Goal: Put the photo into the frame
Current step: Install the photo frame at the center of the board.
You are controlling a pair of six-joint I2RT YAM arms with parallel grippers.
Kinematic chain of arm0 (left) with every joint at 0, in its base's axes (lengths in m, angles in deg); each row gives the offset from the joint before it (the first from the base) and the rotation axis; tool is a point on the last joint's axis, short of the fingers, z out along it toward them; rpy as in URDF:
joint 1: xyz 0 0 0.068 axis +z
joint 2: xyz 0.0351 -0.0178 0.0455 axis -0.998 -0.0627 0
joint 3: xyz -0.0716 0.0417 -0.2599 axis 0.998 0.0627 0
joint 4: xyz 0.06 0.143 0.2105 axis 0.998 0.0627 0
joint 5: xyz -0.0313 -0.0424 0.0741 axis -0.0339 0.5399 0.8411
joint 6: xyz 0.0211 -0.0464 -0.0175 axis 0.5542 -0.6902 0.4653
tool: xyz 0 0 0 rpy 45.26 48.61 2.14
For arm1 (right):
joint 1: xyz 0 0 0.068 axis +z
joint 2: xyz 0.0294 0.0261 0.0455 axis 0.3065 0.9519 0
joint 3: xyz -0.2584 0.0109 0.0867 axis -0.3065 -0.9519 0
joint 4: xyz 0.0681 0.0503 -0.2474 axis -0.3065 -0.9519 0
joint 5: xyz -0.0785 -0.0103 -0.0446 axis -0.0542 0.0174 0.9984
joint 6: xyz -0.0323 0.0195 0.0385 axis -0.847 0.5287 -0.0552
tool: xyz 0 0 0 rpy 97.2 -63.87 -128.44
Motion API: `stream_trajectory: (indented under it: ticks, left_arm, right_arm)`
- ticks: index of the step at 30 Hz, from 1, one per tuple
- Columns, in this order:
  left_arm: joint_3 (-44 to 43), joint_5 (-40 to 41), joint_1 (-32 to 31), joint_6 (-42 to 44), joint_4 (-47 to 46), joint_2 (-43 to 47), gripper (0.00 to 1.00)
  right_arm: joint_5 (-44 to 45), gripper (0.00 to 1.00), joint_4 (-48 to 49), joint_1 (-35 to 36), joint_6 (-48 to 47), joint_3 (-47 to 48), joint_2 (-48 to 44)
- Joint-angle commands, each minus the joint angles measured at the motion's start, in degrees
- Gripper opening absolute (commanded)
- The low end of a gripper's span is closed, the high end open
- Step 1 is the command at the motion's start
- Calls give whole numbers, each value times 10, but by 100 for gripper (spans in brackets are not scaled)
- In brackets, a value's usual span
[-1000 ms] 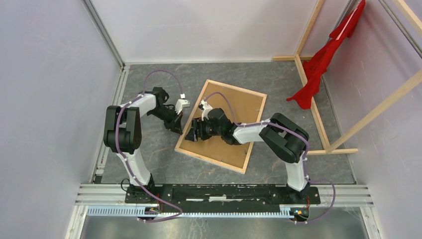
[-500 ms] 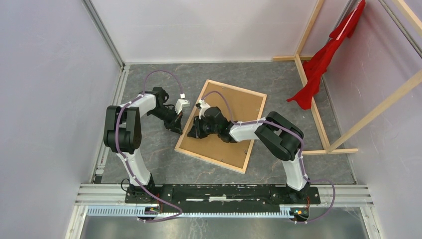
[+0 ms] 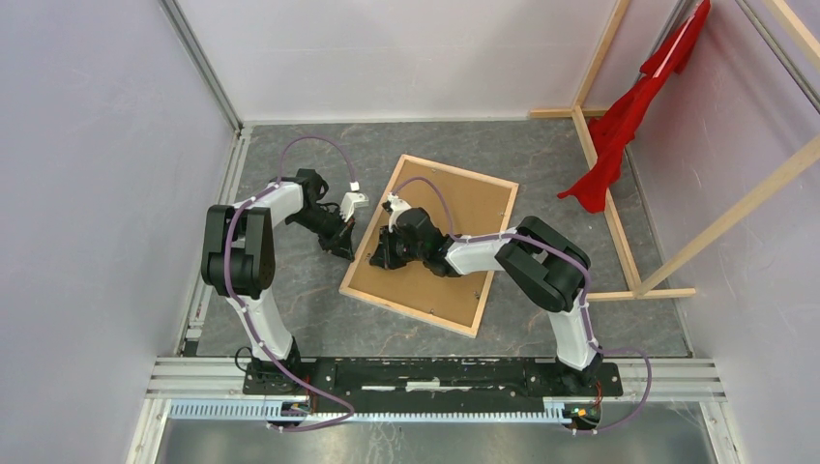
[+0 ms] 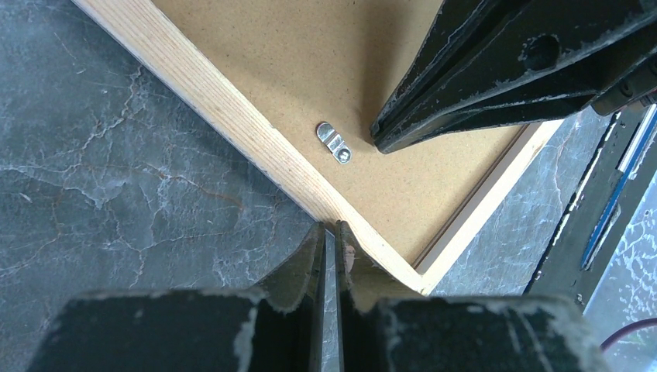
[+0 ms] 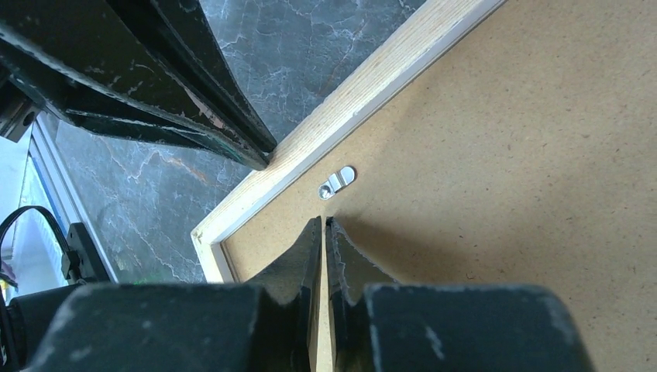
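Fingers of both arms meet at one long border of the frame, which lies face down and skewed in the middle of the dark marbled counter. The left fingers are pressed together, holding nothing. Their tip is set against the border's outer edge, seemingly to brace the frame so it cannot slide. The right fingers are also drawn together, with only a slit between them. Their tip is on the backing board just beside a small metal clip, probably to push that clip round. The frame is large and rectangular, with thin borders of pale bare wood, and the brown board fills it. The photo is nowhere in sight, perhaps under the board.
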Motion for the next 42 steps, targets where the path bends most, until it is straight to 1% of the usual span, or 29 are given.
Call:
stream_trajectory:
  ticks: [1, 10, 34, 42]
  left_arm:
    - [9, 10, -4, -3, -11, -17, 13]
    - [8, 9, -4, -5, -11, -18, 12]
    - [4, 8, -4, -5, -11, -18, 10]
    - [3, 8, -4, -4, -11, -21, 10]
  right_arm:
    - [16, 10, 7, -4, -9, 20, 10]
    - [20, 9, 0, -13, -12, 36, 24]
    - [-16, 8, 1, -17, 11, 61, 62]
    - [-23, 7, 9, -17, 20, 56, 68]
